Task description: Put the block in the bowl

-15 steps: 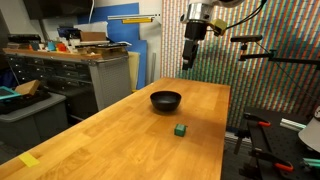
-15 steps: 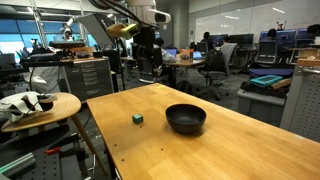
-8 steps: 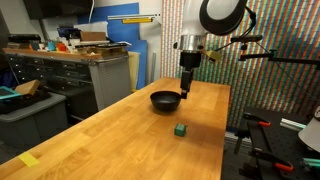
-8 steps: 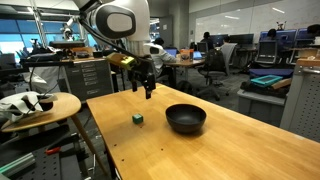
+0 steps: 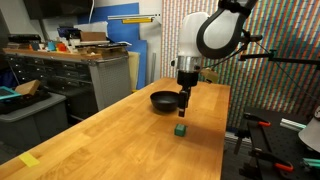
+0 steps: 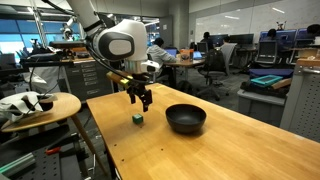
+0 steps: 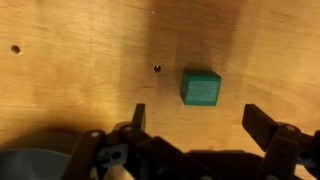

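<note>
Hand lower now, jaws apart, above block

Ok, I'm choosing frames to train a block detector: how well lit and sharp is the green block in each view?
Wrist view: the block is large and fairly sharp, but the light is dim and the pincer reads as a dark silhouette. Both exterior views: evenly lit, no glare on it, yet the block is tiny and soft.
</note>
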{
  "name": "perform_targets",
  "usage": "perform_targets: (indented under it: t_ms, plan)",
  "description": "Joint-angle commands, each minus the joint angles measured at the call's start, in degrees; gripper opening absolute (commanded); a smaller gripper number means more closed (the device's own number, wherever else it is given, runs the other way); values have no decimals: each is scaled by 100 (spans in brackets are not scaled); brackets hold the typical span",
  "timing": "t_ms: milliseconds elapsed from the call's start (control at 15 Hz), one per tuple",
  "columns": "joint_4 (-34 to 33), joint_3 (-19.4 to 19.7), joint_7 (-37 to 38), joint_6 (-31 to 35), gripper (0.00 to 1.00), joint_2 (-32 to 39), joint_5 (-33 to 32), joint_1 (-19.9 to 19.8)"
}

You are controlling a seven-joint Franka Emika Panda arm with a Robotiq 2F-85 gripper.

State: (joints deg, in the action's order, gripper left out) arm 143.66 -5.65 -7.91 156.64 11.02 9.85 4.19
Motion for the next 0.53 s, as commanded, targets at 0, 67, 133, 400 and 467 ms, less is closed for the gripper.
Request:
perform_targets:
  t_ms: [0,67,133,400,467]
  plan:
    - [-85,-158,126,347,100,342,114,-44]
    - [-89,-200,144,392,100,424,131,-53]
    - [-92,-229,179,445,100,498,122,-52]
    - [-125,-312,343,620,100,820,12,-6]
    - [-140,-317,386,690,100,894,-16,3]
